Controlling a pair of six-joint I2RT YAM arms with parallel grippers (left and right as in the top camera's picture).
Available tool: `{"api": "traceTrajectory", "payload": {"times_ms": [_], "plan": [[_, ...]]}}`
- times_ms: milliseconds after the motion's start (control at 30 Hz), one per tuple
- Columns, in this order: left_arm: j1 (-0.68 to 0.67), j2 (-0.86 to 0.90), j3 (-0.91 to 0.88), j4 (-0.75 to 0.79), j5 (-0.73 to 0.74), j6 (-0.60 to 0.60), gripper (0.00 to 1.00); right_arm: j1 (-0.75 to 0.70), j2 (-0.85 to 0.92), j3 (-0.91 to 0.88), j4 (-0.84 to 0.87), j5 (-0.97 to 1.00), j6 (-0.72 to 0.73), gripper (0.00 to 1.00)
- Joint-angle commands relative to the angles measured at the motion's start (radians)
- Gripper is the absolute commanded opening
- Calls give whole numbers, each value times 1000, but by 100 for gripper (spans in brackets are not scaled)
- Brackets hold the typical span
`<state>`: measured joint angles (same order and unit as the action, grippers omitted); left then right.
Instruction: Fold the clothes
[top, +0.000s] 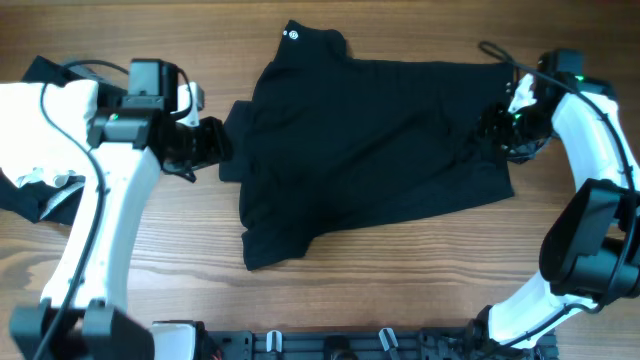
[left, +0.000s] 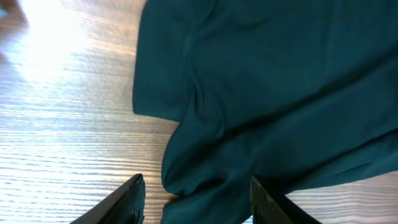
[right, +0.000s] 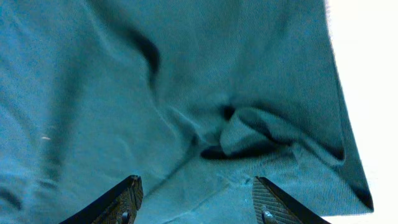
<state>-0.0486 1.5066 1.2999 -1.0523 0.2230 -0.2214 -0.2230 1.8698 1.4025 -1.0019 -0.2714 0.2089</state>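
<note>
Black shirt (top: 370, 140) spread mid-bench (top: 400, 300), rumpled, round white mark at far edge. Left gripper (left: 198, 182) released, jaws astride left edge. Right gripper (right: 196, 182) released over puckered right edge. Likely best: pinch edges only, lift evenly, keep cloth taut.

No text was readable, only a small round white mark (top: 292, 35) sat on the black garment (top: 370, 150), too tiny to decipher.
</note>
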Motion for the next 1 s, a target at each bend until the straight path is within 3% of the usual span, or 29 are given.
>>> {"api": "traceTrajectory", "payload": {"times_ms": [0, 167, 233, 367, 533, 600, 700, 967], "plan": [[-34, 87, 9, 2, 12, 9, 53, 7, -11, -51, 5, 82, 61, 59], [-77, 182, 9, 9, 12, 9, 53, 7, -11, -126, 67, 117, 113, 59], [-92, 219, 9, 14, 12, 9, 52, 7, -11, -161, 131, 68, 90, 51], [-113, 278, 9, 23, 12, 9, 48, 7, -11, -198, 233, 11, 79, 50], [-120, 325, 9, 32, 12, 9, 49, 7, -13, -185, 266, 0, 11, 38], [-120, 334, 9, 37, 11, 9, 49, 7, -18, -171, 245, 0, -20, 18], [-120, 338, 9, 48, 5, 9, 49, 5, -47, -163, 216, 1, -26, 5], [-120, 339, 0, 55, -14, 9, 50, -23, -279, -163, 128, 35, 106, 4]]}}
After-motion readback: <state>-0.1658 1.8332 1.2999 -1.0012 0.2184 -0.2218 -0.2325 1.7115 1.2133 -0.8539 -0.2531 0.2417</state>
